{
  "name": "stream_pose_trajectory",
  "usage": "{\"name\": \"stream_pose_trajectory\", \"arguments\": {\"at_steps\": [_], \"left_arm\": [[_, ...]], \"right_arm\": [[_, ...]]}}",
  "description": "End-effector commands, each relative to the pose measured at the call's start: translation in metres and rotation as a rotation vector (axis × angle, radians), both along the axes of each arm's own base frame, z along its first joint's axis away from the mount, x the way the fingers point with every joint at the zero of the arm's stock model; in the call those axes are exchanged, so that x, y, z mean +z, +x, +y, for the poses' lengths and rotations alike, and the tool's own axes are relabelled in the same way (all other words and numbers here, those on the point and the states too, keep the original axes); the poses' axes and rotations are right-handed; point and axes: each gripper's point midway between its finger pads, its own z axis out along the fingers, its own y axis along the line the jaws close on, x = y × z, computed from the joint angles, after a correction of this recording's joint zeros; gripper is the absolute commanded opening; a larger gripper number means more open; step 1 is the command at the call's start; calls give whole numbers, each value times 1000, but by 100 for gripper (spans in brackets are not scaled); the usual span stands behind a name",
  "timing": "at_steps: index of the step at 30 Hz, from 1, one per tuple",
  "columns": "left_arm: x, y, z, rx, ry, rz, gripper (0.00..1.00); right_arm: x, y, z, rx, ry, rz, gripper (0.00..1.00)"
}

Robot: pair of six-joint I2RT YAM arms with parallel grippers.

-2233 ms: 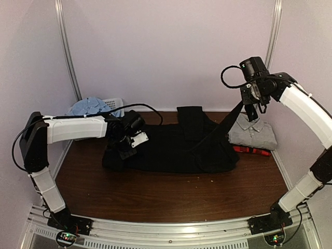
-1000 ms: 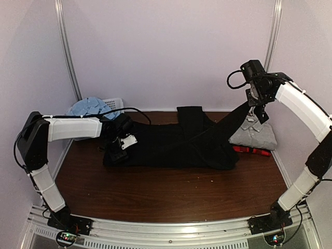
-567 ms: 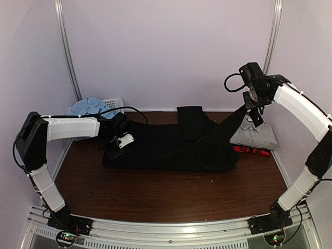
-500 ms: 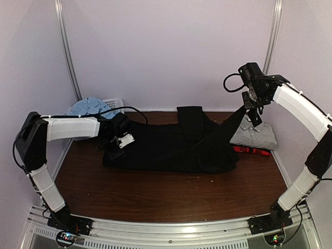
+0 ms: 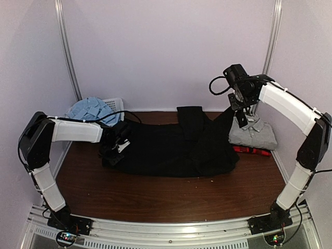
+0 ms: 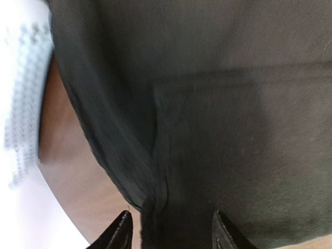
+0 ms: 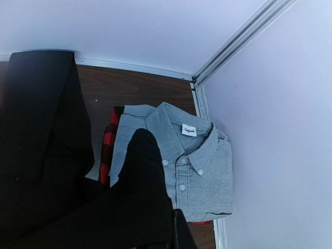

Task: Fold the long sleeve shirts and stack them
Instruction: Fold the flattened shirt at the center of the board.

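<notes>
The black long sleeve shirt (image 5: 171, 148) lies spread across the middle of the table. My right gripper (image 5: 239, 115) is raised at the back right, shut on the shirt's sleeve (image 7: 140, 197), which hangs taut from it. Below it a folded grey shirt (image 7: 202, 176) lies on a red-and-black plaid shirt (image 7: 108, 145). My left gripper (image 5: 116, 148) is low at the black shirt's left edge. Its jaws stand apart, either side of a fold of black cloth (image 6: 155, 207). A light blue shirt (image 5: 91, 110) sits bunched at the back left.
A white mesh basket (image 5: 115, 101) stands at the back left under the blue shirt. The grey and plaid pile (image 5: 254, 134) sits against the right wall. Bare brown table (image 5: 171, 194) runs along the near side.
My right gripper has carried the black sleeve leftward, away from the right wall. My left gripper has settled lower on the shirt's left edge, and its jaws have narrowed.
</notes>
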Motion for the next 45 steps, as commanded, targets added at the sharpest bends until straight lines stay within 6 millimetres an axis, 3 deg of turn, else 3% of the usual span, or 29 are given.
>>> {"name": "stream_pose_trajectory", "arguments": {"at_steps": [1, 4, 8, 17, 23, 27, 30, 33, 42, 45], "left_arm": [[-11, -13, 12, 126, -28, -6, 51], [-18, -26, 12, 136, -62, 35, 47], [-26, -43, 27, 171, -32, 54, 45], [-16, -43, 42, 262, 4, -16, 39], [-1, -34, 50, 329, 19, -104, 33], [33, -14, 41, 354, -59, -219, 38], [61, 1, 31, 365, -148, -311, 43], [76, 8, 21, 362, -228, -351, 44], [57, 13, 1, 351, -327, -309, 46], [49, 13, -2, 351, -332, -295, 47]], "right_arm": [[27, -1, -1, -11, 0, -63, 1], [27, 2, 0, -14, -11, -60, 1], [30, 8, 1, -20, -21, -63, 1], [36, 25, 15, -14, -59, -60, 4], [27, 39, 54, 56, -75, -52, 6], [6, 53, 97, 134, -90, -37, 5], [-9, 58, 142, 212, -115, -43, 4], [-12, 64, 168, 222, -164, -84, 4], [-28, 85, 197, 220, -252, -169, 8], [-41, 90, 201, 222, -282, -159, 24]]}}
